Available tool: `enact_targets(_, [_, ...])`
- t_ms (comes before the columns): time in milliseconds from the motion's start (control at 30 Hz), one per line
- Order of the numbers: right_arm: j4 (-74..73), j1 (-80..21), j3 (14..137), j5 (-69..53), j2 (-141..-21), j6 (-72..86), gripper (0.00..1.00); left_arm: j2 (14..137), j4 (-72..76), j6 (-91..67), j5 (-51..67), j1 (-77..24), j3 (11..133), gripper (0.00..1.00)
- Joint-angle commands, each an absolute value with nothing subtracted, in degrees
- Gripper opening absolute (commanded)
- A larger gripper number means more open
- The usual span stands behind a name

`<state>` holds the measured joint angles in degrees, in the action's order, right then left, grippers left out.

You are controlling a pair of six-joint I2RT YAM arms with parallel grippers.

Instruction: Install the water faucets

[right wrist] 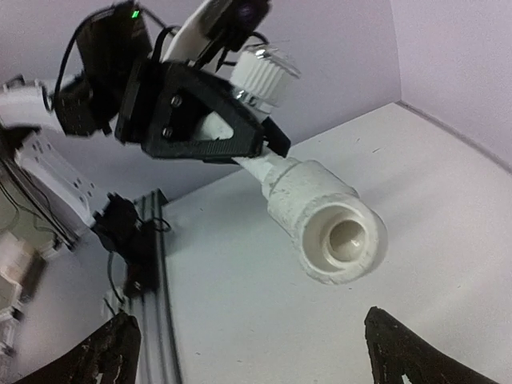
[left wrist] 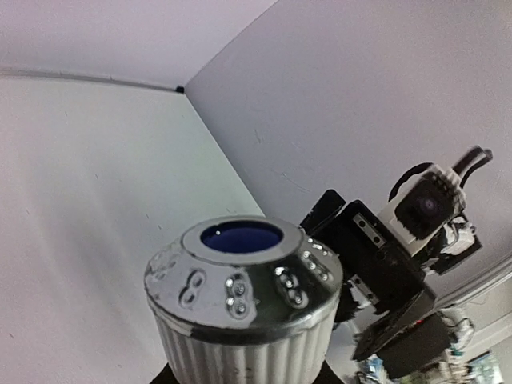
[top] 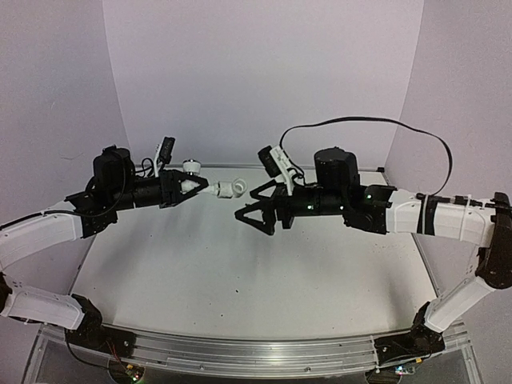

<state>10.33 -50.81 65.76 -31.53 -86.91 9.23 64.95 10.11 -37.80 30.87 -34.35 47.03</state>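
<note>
Fingers (right wrist: 192,112) of your left gripper (top: 200,186) are flat black triangular plates with cut-out centres, clenched on the neck of the white plastic bent faucet with a silvery metal collar (top: 230,189). Note that the faucet is held off the surface, near the middle of the top view. Its smooth cylindrical socket end (right wrist: 328,232) is open and hollow, with a rounded boss inside, and points toward 3 o'clock. The ribbed white knob (top: 190,166) stands up at 12 o'clock from the grip. In the left wrist view you see this knob (left wrist: 240,280) close up: fluted plastic sides, a dimpled silvery cap and a dark blue round centre.

Your right gripper (top: 245,205) is spread wide and grasps nothing. Its rough black fingertips (right wrist: 104,352) sit apart from the socket, which lies near, at 11 o'clock from them.

The matte white table top (top: 240,280) shows faint specks. A ridged aluminium rail (top: 240,352) runs along it at 6 o'clock. Plain pale lilac walls (top: 264,64) enclose three sides. A black cable (top: 384,122) arcs over the right arm at 1 o'clock.
</note>
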Motion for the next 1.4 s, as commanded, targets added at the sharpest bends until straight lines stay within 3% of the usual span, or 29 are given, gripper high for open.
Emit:
enact_targets(0, [3.19, -52.81, 70.60, -17.40, -88.18, -15.05, 0.98, 65.40, 10.37, -52.78, 43.26, -34.41, 50.40, 0.00])
enact_targets(233, [7.76, -52.81, 72.64, -26.52, -90.17, -11.07, 0.97, 65.84, 9.93, -52.82, 45.77, -34.37, 50.98, 0.00])
enact_targets(367, [8.52, -52.80, 72.91, -29.20, -90.46, -9.71, 0.84, 67.03, 9.94, -52.56, 46.91, -34.37, 51.21, 0.00])
enact_targets(500, [9.20, -52.79, 73.07, -32.60, -91.14, -8.26, 0.64, 68.71, 9.93, -51.53, 48.60, -34.40, 52.34, 0.00])
enact_targets(600, [9.32, -52.74, 73.34, -34.35, -92.01, -6.86, 0.36, 68.99, 9.93, -48.44, 49.04, -34.45, 52.64, 0.00])
enact_targets(733, [9.32, -52.68, 71.90, -35.56, -91.23, -2.72, 0.08, 67.40, 10.95, -38.17, 46.82, -34.53, 52.73, 0.00])
enact_targets(833, [9.38, -50.62, 72.11, -36.83, -91.56, 6.67, 0.00, 65.42, 16.73, -25.62, 53.67, -34.73, 51.13, 0.00])
enact_targets(1000, [17.33, -41.56, 73.98, -59.38, -99.89, 39.21, 0.00, 59.38, 18.37, 15.21, 74.89, -37.26, 43.66, 0.00])
enact_targets(1067, [22.23, -40.06, 73.65, -64.26, -102.81, 51.11, 0.01, 60.03, 18.35, 18.00, 75.70, -37.14, 45.29, 0.00])
enact_targets(1133, [28.59, -38.93, 72.50, -67.63, -105.63, 60.29, 0.13, 62.02, 17.96, 18.17, 78.03, -36.47, 47.38, 0.00])
enact_targets(1167, [31.01, -38.17, 71.77, -68.93, -106.59, 61.81, 0.34, 63.04, 17.90, 18.19, 78.22, -36.40, 48.37, 0.00])
enact_targets(1200, [31.15, -37.73, 71.28, -68.25, -106.39, 61.07, 0.41, 63.55, 17.85, 17.89, 77.41, -36.39, 48.52, 0.00])
enact_targets(1233, [29.96, -36.66, 70.26, -66.18, -105.57, 58.26, 0.56, 64.03, 17.84, 16.02, 75.91, -36.39, 48.80, 0.00])
enact_targets(1300, [28.00, -35.18, 68.14, -62.79, -102.93, 53.07, 0.73, 64.69, 17.84, 9.98, 71.55, -36.39, 49.30, 0.00])
enact_targets(1367, [20.79, -34.57, 68.27, -57.98, -99.66, 44.46, 0.83, 64.58, 17.84, 2.47, 64.71, -36.39, 49.60, 0.00])
